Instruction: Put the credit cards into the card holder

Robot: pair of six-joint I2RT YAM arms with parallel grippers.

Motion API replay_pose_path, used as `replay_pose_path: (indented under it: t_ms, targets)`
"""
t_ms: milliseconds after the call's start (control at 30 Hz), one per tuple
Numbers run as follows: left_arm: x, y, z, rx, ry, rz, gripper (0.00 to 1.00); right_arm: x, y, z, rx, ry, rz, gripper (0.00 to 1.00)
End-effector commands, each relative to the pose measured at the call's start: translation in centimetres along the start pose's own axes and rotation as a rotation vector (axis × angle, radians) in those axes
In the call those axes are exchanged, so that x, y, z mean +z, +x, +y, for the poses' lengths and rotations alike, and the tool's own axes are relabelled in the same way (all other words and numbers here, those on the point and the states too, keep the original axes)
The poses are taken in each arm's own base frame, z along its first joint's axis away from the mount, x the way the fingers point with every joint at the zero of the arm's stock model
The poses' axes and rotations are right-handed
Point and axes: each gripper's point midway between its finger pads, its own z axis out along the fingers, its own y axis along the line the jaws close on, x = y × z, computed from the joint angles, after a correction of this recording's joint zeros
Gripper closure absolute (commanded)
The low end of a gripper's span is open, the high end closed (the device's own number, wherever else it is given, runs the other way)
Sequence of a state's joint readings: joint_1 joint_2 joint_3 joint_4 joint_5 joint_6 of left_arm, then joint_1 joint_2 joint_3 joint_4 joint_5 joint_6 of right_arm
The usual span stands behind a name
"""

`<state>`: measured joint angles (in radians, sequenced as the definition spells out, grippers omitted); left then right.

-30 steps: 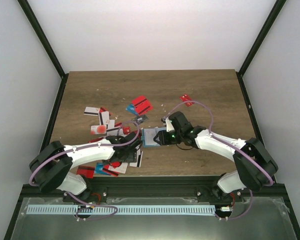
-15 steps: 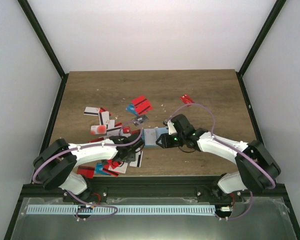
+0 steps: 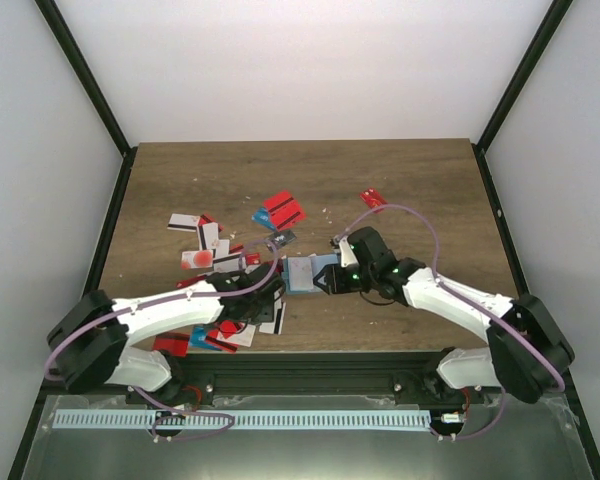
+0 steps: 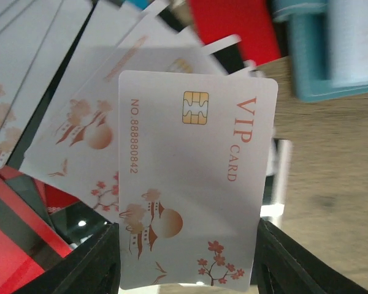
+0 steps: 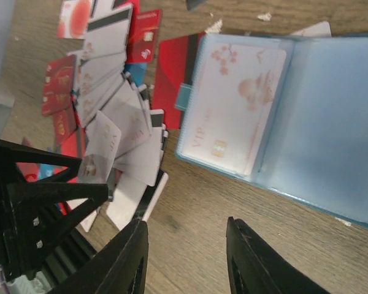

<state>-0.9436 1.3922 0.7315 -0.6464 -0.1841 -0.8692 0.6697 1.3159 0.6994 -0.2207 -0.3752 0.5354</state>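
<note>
Wood table [image 3: 420,180]: card holder [image 3: 302,274] lies open & flat just ahead of right gripper [image 3: 332,278] jaws, w/ 1 card in its pocket; loose credit cards [image 3: 205,255] strewn under & beyond left gripper [image 3: 265,290] jaws; lone red card [image 3: 373,199] well apart, off to right jaws' side

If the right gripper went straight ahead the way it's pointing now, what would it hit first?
Probably the near edge of the open card holder, just ahead of the right gripper; only bare table lies between. Height is unclear, so it might pass over instead.
</note>
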Motion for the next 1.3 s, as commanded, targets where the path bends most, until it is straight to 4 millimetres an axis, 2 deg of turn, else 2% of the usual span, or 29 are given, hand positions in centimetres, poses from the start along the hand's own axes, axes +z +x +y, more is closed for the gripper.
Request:
replay_pose_path:
  t_ms: [0, 200, 400, 733, 933, 1267]
  targets:
    - [-2.9, -1.7, -3.5, 0.06, 0.186, -0.062, 0.45, -1.9, -1.1, 1.1, 0.05, -0.033, -0.071, 0.63]
    - [-5.3, -3.0, -6.8, 0.103, 0.37, -0.126, 0.43, -4.0, -1.2, 3.3, 0.111, -0.159, -0.132, 0.61]
    - [-6.8, -3.7, -9.2, 0.135, 0.487, -0.153, 0.43, -4.8, -0.9, 5.0, 0.135, -0.268, -0.139, 0.55]
    - [-7.3, -3.8, -10.8, 0.17, 0.565, -0.157, 0.44, -2.4, -0.4, 5.3, 0.195, -0.329, -0.047, 0.57]
    - [-7.3, -3.8, -11.3, 0.184, 0.58, -0.154, 0.44, -1.3, -0.9, 5.5, 0.193, -0.338, -0.023, 0.65]
    - [-6.9, -4.3, -11.9, 0.205, 0.574, -0.17, 0.44, -0.1, -1.3, 5.4, 0.2, -0.338, -0.007, 0.86]
